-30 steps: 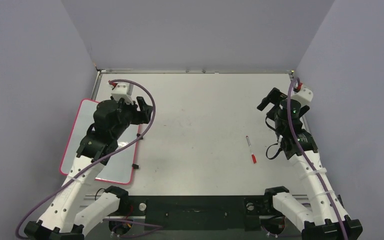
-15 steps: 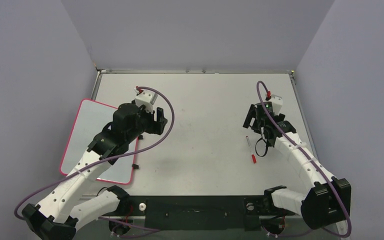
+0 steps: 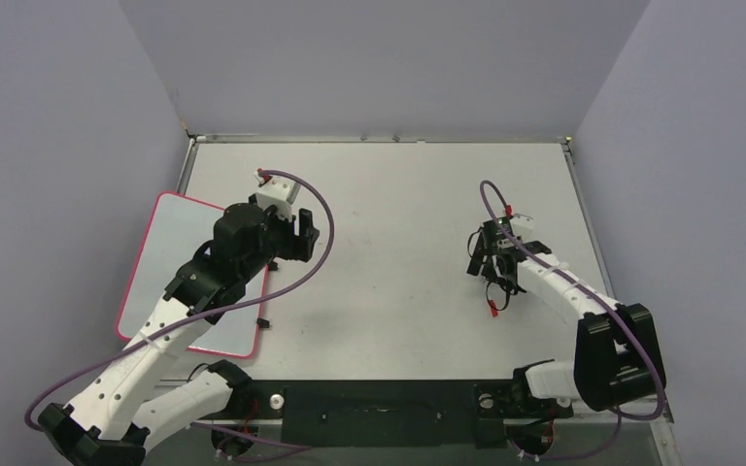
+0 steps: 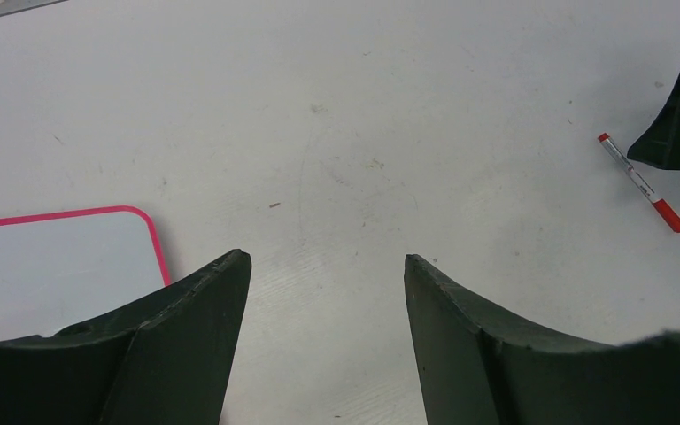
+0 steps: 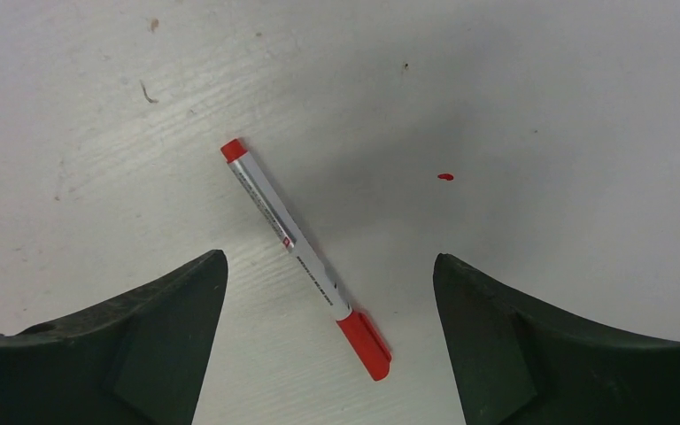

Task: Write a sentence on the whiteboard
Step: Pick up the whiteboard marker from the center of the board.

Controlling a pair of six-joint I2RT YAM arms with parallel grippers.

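Table (image 3: 398, 194): grey-white, fills the middle of the top view.
Whiteboard (image 3: 160, 252): flat at centre left, pink-rimmed, partly under the left arm; its corner shows at lower left of the left wrist view.
Left gripper (image 4: 328, 261): jaws spread wide, empty, just right of the whiteboard.
Right gripper (image 5: 329, 255): jaws wide apart, holding nothing, above the marker.
Marker (image 5: 274, 217): red-capped, lying on the table at centre right.

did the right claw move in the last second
Yes. The right claw swung left, away from the table's right edge, to above the marker.
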